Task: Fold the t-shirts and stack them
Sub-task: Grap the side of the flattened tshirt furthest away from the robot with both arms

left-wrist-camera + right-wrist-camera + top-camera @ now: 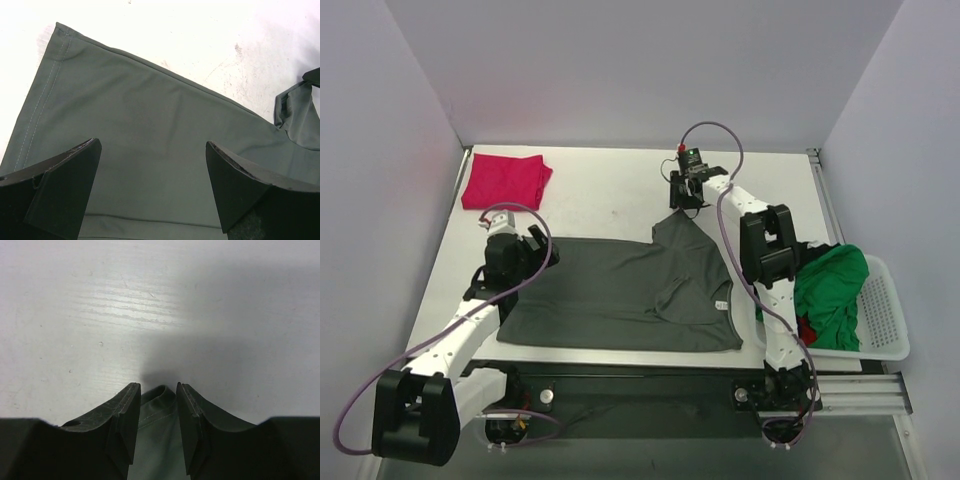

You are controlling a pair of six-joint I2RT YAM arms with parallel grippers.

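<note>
The dark grey-green t-shirt (620, 295) lies spread flat on the table in front of the arms. My left gripper (542, 248) hovers open and empty over its far left hem; the cloth (150, 100) fills the left wrist view between the jaws (152, 145). My right gripper (685, 200) is partly open around a hemmed far corner of the same shirt (159, 430), pulled toward the back; the gripper (157, 387) sits just over the bare table. A folded magenta-red t-shirt (505, 180) lies at the far left. A bright green t-shirt (835, 285) is bunched in the basket. The black t-shirt is hidden.
A white plastic basket (885, 325) stands at the right edge, with a bit of red cloth (807, 330) under the green shirt. White walls close in the table at the back and sides. The right arm's upper joints (765, 245) rise over the shirt's right side.
</note>
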